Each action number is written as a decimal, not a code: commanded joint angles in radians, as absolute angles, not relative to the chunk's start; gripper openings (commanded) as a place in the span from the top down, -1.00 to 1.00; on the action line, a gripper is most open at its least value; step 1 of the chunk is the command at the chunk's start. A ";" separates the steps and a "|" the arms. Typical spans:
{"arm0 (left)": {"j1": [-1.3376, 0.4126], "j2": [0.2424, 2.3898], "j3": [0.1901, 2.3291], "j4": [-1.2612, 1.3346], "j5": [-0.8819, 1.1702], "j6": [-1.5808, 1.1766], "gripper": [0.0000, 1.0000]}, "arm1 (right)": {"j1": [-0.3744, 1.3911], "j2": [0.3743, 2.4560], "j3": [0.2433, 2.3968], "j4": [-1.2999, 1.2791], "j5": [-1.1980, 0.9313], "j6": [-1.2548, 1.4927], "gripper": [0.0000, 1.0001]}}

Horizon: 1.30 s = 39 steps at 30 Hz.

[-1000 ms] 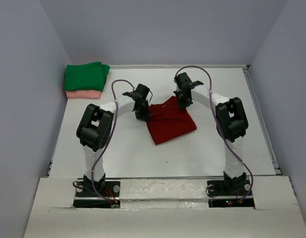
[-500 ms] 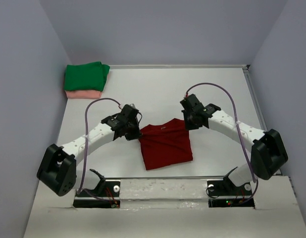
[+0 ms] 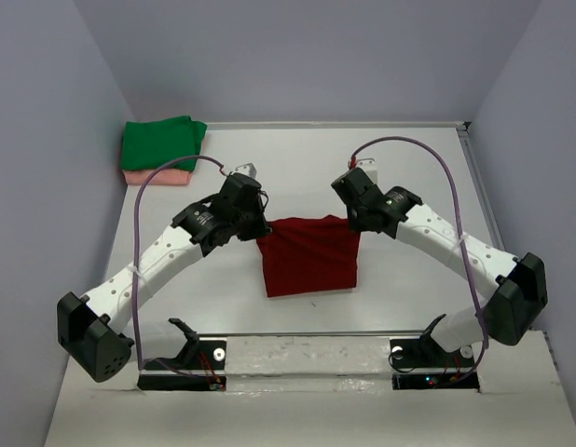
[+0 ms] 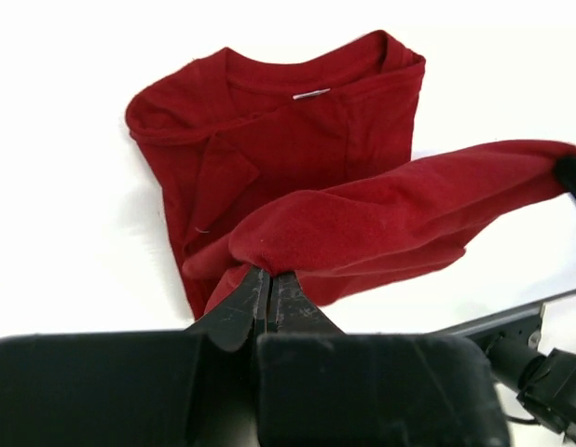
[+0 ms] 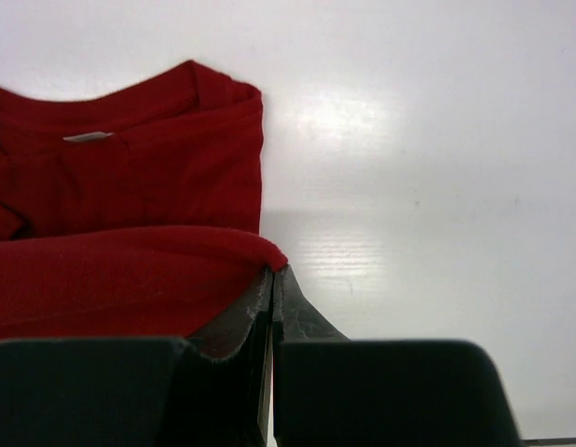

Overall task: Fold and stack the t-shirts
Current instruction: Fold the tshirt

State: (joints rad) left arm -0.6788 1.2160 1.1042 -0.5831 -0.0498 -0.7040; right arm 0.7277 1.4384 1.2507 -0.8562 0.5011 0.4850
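Fabric of the dark red t-shirt (image 4: 297, 168) is pinched at two corners of a raised edge. The left gripper (image 4: 269, 291) is clamped tight on one corner and the right gripper (image 5: 272, 284) on the other, with the edge stretched between them. Beyond both sets of fingertips the collar and label are seen lying flat on the table (image 3: 409, 177). Well apart from the left fingers, the bright green t-shirt (image 3: 162, 142) is stacked on the pale salmon pink t-shirt (image 3: 156, 177).
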 commanded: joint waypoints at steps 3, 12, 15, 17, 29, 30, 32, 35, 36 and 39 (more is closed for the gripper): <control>-0.673 1.222 1.170 -0.649 -0.173 -0.675 1.00 | 0.732 1.543 1.411 -0.842 0.687 0.382 1.00; -0.594 1.523 1.276 -0.606 -0.161 -0.620 1.00 | 0.631 1.840 1.621 -0.721 0.539 0.219 1.00; -0.528 1.619 1.278 -0.554 -0.176 -0.597 1.00 | 0.583 1.957 1.676 -0.674 0.448 0.172 1.00; -0.485 1.663 1.261 -0.516 -0.154 -0.589 1.00 | 0.558 2.003 1.690 -0.651 0.389 0.152 1.00; -0.394 1.802 1.204 -0.393 -0.032 -0.560 0.99 | 0.502 2.213 1.888 -0.647 0.276 0.064 1.00; -0.393 1.819 1.207 -0.394 -0.025 -0.560 0.93 | 0.492 2.220 1.900 -0.653 0.267 0.063 1.00; -0.393 1.824 1.204 -0.376 -0.008 -0.552 0.62 | 0.492 2.226 1.913 -0.661 0.275 0.061 0.74; -0.394 1.809 1.192 -0.364 -0.018 -0.560 -0.27 | 0.492 2.232 1.939 -0.670 0.287 0.054 0.28; -0.399 1.783 1.190 -0.364 -0.037 -0.567 -0.34 | 0.492 2.236 1.951 -0.675 0.287 0.037 0.13; -0.426 1.714 1.209 -0.388 -0.169 -0.572 -0.50 | 0.492 2.232 1.963 -0.676 0.317 0.025 -0.03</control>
